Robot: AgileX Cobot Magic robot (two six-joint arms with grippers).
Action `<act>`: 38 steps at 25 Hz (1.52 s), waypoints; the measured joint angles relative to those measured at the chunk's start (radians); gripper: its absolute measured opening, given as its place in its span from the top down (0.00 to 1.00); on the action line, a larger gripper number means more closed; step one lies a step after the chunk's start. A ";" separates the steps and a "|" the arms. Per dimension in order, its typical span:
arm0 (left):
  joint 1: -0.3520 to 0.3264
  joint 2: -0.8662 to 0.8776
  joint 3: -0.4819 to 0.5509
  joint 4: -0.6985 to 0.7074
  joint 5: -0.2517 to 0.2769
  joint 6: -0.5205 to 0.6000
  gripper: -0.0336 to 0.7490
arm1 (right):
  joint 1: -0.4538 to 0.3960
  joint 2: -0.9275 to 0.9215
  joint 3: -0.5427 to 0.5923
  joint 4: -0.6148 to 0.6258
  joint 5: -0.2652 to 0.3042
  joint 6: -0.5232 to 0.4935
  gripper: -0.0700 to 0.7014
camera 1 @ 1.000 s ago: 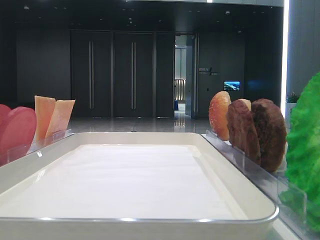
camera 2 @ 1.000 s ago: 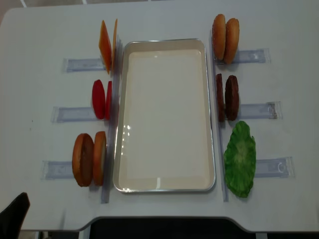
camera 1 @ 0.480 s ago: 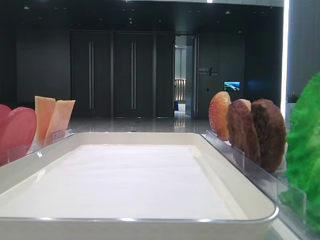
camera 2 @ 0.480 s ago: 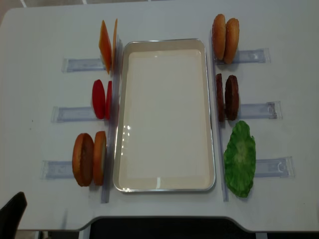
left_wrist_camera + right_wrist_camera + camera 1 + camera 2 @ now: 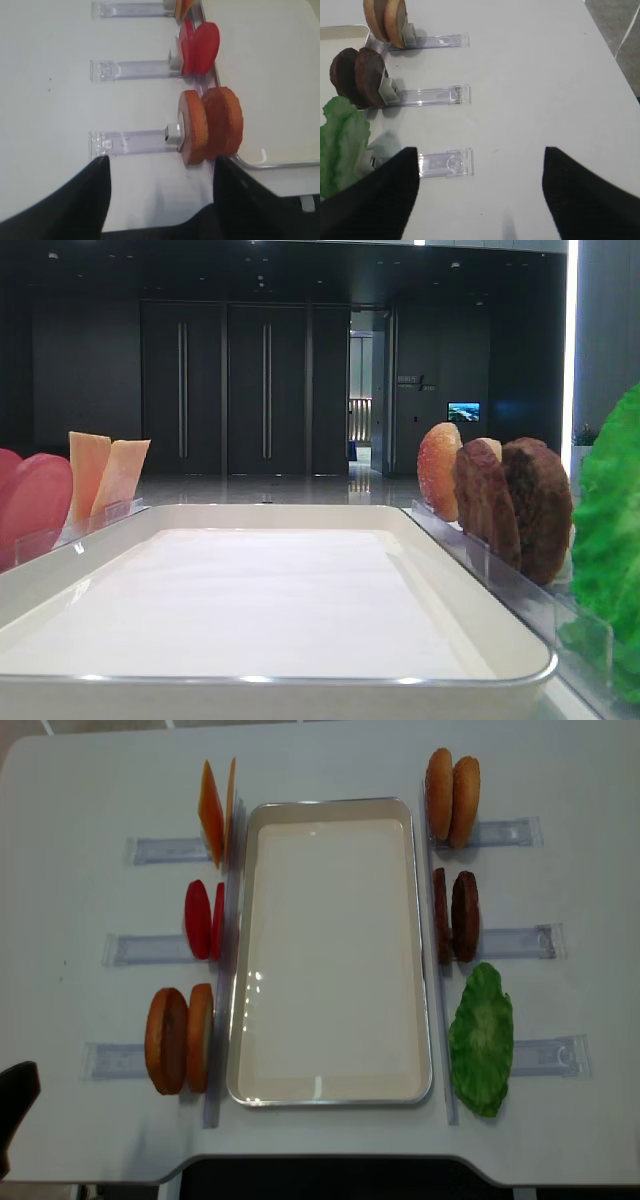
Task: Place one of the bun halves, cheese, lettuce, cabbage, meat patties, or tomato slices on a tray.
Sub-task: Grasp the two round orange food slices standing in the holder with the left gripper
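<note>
The cream-white tray [image 5: 330, 1092] lies in the middle of the table with nothing on its floor. On its left stand cheese [image 5: 215, 808], tomato slices [image 5: 204, 919] and two bun halves [image 5: 178, 1040]. More bun halves [image 5: 452, 788], meat patties [image 5: 456, 916] and lettuce [image 5: 482, 1038] line its right side. My left gripper [image 5: 160, 175] is open and empty, just short of the near-left bun halves [image 5: 210, 125]. My right gripper [image 5: 480, 165] is open over bare table beside the lettuce [image 5: 342, 135].
Each food stands in a clear plastic holder [image 5: 120, 1060] whose rail runs outward from the tray. The holder rail [image 5: 445, 164] by the lettuce lies near my right gripper's left finger. The table's front edge [image 5: 320, 1160] is close behind both grippers.
In the overhead view the left arm's dark tip has slid further toward the left edge. The food and the tray have not moved.
</note>
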 joint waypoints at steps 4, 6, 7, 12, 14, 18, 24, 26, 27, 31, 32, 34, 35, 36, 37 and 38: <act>0.000 0.135 -0.041 0.000 0.033 0.000 0.35 | 0.000 0.000 0.000 0.000 0.000 0.000 0.27; 0.000 0.207 -0.070 0.000 0.043 0.000 0.35 | 0.000 0.000 0.000 0.000 0.000 0.000 0.27; 0.000 0.236 -0.086 0.000 0.048 0.000 0.36 | 0.000 0.000 0.000 0.000 0.000 0.000 0.27; 0.000 0.406 -0.173 0.000 0.080 -0.010 0.36 | 0.000 0.000 0.000 0.000 0.000 0.000 0.27; 0.000 0.469 -0.221 0.000 0.095 -0.010 0.36 | 0.000 0.000 0.000 0.000 0.000 0.000 0.27; 0.000 0.604 -0.326 0.000 0.101 -0.015 0.36 | 0.000 0.000 0.000 0.000 0.000 0.000 0.27; 0.000 0.772 -0.444 0.004 0.101 -0.016 0.36 | 0.000 0.000 0.000 0.000 0.000 0.000 0.27; 0.000 0.824 -0.459 0.007 0.101 -0.016 0.36 | 0.000 0.000 0.000 0.000 0.000 0.000 0.27; 0.000 0.847 -0.461 0.010 0.101 -0.016 0.36 | 0.000 0.000 0.000 0.000 0.000 0.000 0.27; 0.000 0.906 -0.463 0.033 0.100 -0.017 0.36 | 0.000 0.000 0.000 0.000 0.000 0.000 0.27; 0.000 0.911 -0.463 0.036 0.100 -0.017 0.36 | 0.000 0.000 0.000 0.000 0.000 0.000 0.27; 0.000 0.914 -0.463 0.041 0.100 -0.019 0.36 | 0.000 0.000 0.000 0.000 0.000 0.000 0.27; -0.005 0.914 -0.463 0.041 0.100 -0.023 0.36 | 0.000 0.000 0.000 0.000 0.000 0.000 0.27; -0.012 0.914 -0.463 0.046 0.100 -0.033 0.36 | 0.000 0.000 0.000 0.000 0.000 0.000 0.27; -0.026 0.914 -0.463 0.049 0.100 -0.043 0.36 | 0.000 0.000 0.000 0.000 0.000 0.000 0.27; -0.043 0.914 -0.463 0.051 0.100 -0.060 0.36 | 0.000 0.000 0.000 0.000 0.000 0.000 0.27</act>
